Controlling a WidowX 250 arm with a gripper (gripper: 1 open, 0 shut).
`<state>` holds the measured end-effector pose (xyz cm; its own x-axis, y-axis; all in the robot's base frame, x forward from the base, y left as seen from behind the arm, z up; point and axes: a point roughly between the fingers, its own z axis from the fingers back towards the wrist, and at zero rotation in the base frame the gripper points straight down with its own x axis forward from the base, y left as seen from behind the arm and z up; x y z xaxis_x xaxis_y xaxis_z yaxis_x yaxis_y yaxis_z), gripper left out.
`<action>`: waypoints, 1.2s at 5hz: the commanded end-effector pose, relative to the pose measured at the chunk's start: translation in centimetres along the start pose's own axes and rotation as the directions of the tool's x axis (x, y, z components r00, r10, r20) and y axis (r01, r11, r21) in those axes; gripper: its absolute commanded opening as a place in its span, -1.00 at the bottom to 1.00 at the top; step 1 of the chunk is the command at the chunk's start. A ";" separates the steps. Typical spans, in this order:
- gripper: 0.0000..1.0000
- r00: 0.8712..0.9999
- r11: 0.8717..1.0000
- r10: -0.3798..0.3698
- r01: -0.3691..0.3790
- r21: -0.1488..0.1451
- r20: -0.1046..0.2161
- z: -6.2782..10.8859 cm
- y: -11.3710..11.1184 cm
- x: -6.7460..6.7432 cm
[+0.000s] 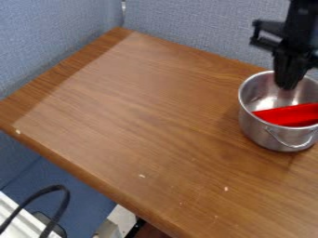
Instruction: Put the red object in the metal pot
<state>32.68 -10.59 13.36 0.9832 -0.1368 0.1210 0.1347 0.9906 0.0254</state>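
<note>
The metal pot (263, 132) stands on the wooden table at the right edge of the view, shiny and round. The red object (288, 114) lies inside it, across the bottom toward the right. My gripper (291, 80) hangs above the pot's far rim, its dark fingers together with nothing between them. It is apart from the red object.
The wooden table (137, 112) fills most of the view, with its front edge running down to the lower right. A blue wall stands behind it. A black cable (37, 206) loops below the table's front left edge.
</note>
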 end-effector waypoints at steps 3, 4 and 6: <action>-1.00 0.984 0.985 0.170 -0.171 0.013 0.050 -3.5 -0.8 1.3; -1.00 0.983 0.984 0.175 -0.175 0.011 0.055 -2.7 0.1 1.4; -1.00 0.984 0.985 0.170 -0.171 0.021 0.053 -2.4 0.3 1.9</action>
<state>34.44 -10.08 9.29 0.9919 0.0447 0.1192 -0.0495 0.9981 0.0378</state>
